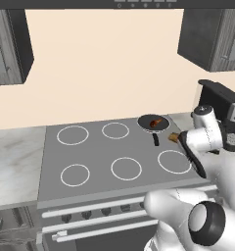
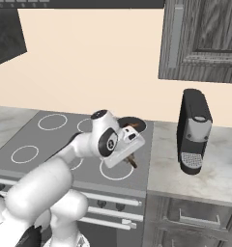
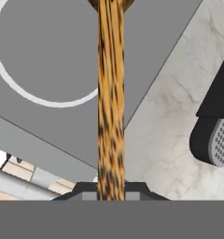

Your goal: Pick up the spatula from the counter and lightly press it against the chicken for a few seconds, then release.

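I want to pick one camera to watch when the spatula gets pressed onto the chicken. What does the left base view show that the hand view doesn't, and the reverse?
Left base view: the pan on the back right burner with the chicken in it, and the spatula apart from it. Hand view: the grip up close, the gripper shut on the spatula's wooden handle. Both: the spatula, the drip grille of the coffee machine, the grey stove top and marble counter.
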Motion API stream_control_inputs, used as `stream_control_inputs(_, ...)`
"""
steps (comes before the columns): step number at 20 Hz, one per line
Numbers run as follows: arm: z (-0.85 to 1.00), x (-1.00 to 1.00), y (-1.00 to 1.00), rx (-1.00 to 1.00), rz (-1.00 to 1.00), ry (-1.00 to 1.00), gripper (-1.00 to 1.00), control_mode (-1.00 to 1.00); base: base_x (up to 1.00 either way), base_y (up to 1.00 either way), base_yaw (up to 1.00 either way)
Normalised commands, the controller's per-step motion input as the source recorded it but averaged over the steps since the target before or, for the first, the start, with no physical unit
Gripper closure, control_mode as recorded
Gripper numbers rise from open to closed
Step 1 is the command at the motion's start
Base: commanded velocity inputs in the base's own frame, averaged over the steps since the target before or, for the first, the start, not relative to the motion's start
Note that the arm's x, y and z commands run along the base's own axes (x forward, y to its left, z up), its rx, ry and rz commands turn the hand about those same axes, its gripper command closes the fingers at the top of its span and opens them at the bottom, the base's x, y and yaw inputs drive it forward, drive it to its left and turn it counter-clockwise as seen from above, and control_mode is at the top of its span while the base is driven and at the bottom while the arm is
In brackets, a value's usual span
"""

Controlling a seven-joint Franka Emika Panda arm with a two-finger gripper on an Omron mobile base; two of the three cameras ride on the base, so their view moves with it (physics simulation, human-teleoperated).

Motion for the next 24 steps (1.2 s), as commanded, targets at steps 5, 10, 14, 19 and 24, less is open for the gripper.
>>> stream_control_inputs(5,0.25,0.33,0.0,0.01,0.0,0.1,1.0,-1.0,0.0,0.0,0.0)
stream_control_inputs(10,0.17,0.14,-0.01,0.02,0.0,0.04,1.0,-1.0,0.0,0.0,0.0)
stream_control_inputs(14,0.07,0.06,-0.08,0.06,0.0,0.0,1.0,-1.0,0.0,0.0,0.0)
stream_control_inputs(19,0.01,0.1,-0.07,0.08,0.0,0.0,1.0,-1.0,0.0,0.0,0.0)
stream_control_inputs(24,0.0,0.31,0.0,0.05,0.02,0.0,1.0,-1.0,0.0,0.0,0.0)
